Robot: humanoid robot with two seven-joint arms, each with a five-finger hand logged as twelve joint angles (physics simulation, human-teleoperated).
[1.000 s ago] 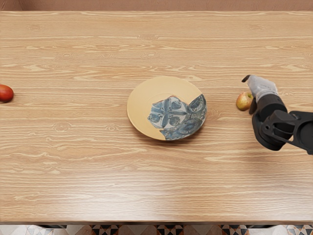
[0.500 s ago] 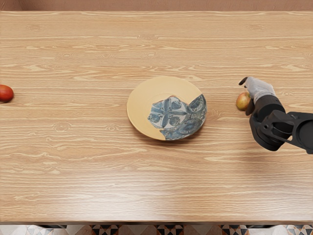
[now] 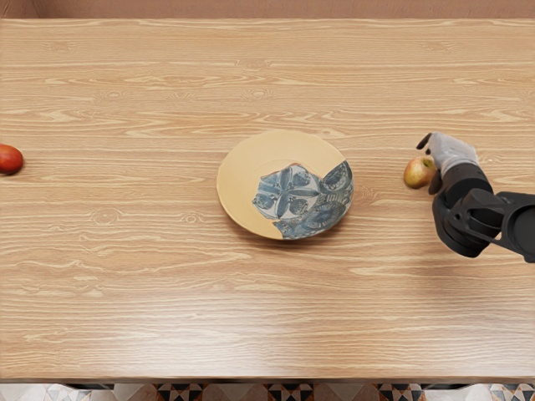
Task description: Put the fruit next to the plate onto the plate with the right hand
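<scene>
Plate (image 3: 255, 154) mid table (image 3: 167, 292), apple (image 3: 416, 173) to its right, other fruit (image 3: 8, 159) far left

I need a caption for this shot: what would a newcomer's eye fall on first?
The yellow plate with its blue patterned patch, in the middle of the table. Next, the right robot hand near the right edge, against a yellow-red fruit right of the plate. A red fruit sits alone at the far left edge.

Matt grained wood table (image 3: 167, 276); smooth glazed-looking plate (image 3: 259, 163).
</scene>
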